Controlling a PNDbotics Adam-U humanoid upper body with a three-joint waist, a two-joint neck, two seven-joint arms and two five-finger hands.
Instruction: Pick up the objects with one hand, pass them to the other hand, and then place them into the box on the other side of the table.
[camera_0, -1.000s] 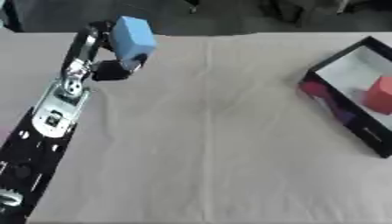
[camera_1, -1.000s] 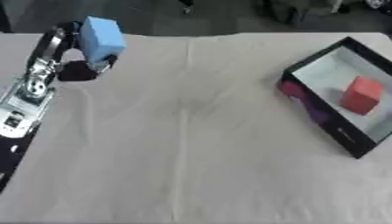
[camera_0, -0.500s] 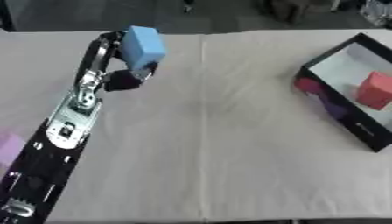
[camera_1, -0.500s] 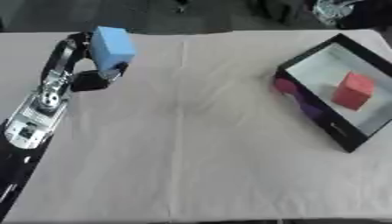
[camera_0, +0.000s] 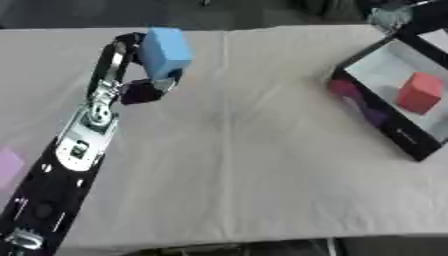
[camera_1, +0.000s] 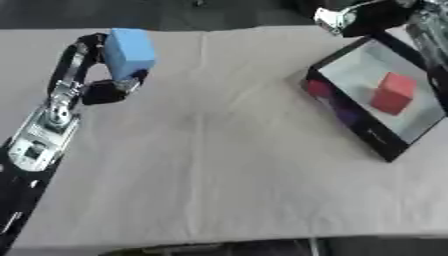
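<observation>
A blue block (camera_0: 164, 50) is held up in the upper left of the frame, pinched by the left hand (camera_0: 144, 90), whose dark fingers are curled round the block's lower edge. The block is lifted clear of the bench (camera_0: 245, 165), which is covered by a pale cloth with a crease running down the middle. The left arm (camera_0: 74, 150) is stretched in from the lower left corner, black with silver joints, lying diagonally across the cloth up to the hand.

Over on the right edge, a box (camera_1: 376, 137) can be seen, black-walled with a pale floor, tilted a bit in the frame. A red block (camera_1: 392, 93) is sitting inside it, roughly in the middle of the floor. Some purple and pinkish print is visible on the box's outer wall facing the centre of the bench.

In the upper right of the right eye view, something dark with a pale patch (camera_1: 354, 17) is shown just beyond the box's far corner; it looks like part of the right arm, but the right hand's fingers can't be made out, so whether they're apart or together can't be told.

A bit of pale purple (camera_0: 9, 167) is caught at the left edge, partly cut off.

The blue block and the box are well apart, on opposite sides of the bench.
</observation>
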